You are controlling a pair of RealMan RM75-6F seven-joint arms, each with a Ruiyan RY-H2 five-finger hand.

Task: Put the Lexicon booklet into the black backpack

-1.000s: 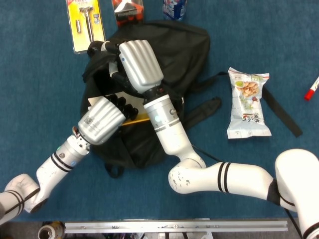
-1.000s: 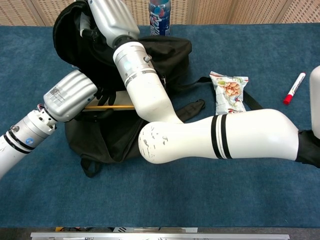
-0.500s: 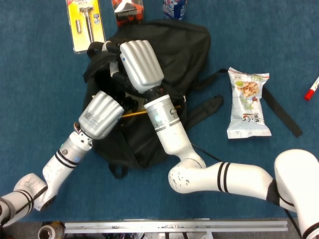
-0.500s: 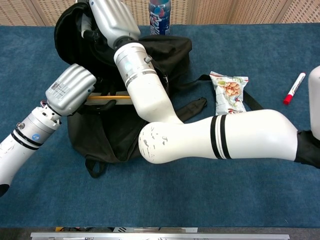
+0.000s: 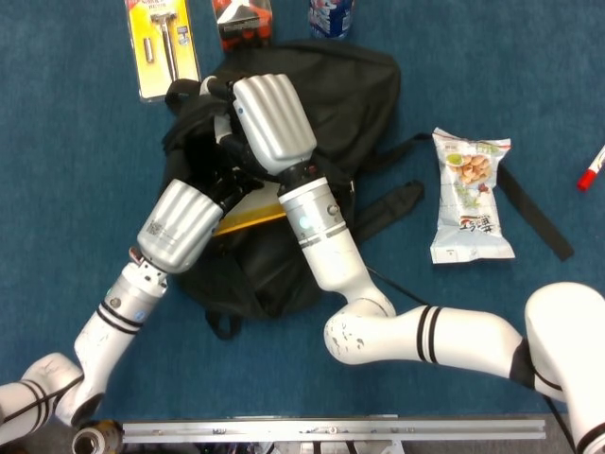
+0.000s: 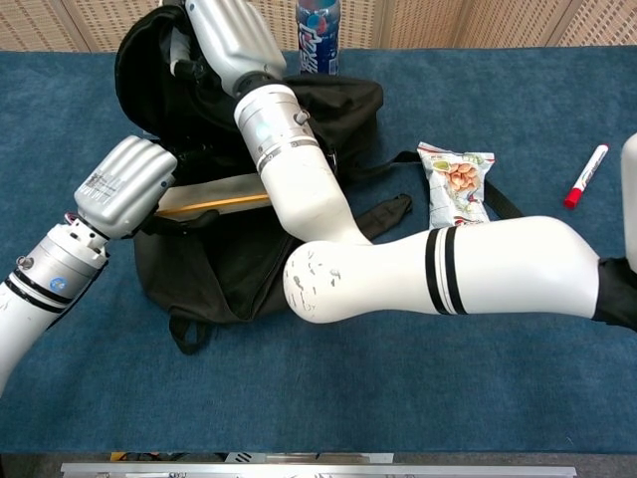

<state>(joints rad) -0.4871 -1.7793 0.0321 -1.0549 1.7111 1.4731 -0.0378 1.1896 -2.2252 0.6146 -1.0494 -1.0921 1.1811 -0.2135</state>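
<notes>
The black backpack lies on the blue table, its mouth facing left. My right hand grips the edge of the bag's flap and holds it raised, so the mouth stays wide. My left hand is at the mouth beside the Lexicon booklet, which shows as a thin pale slab with a yellow edge. The booklet lies nearly flat, partly inside the opening, and its far end is hidden behind my right forearm. My left hand's dark fingers are spread open at its near end.
A snack packet lies right of the bag beside a loose black strap. A red marker is at the far right. At the back stand a bottle, a yellow blister pack and a red package.
My left hand first pushed toward the bag's mouth, then drew back a little to the lower left. More of the booklet's face now shows. My right hand kept the flap raised.
</notes>
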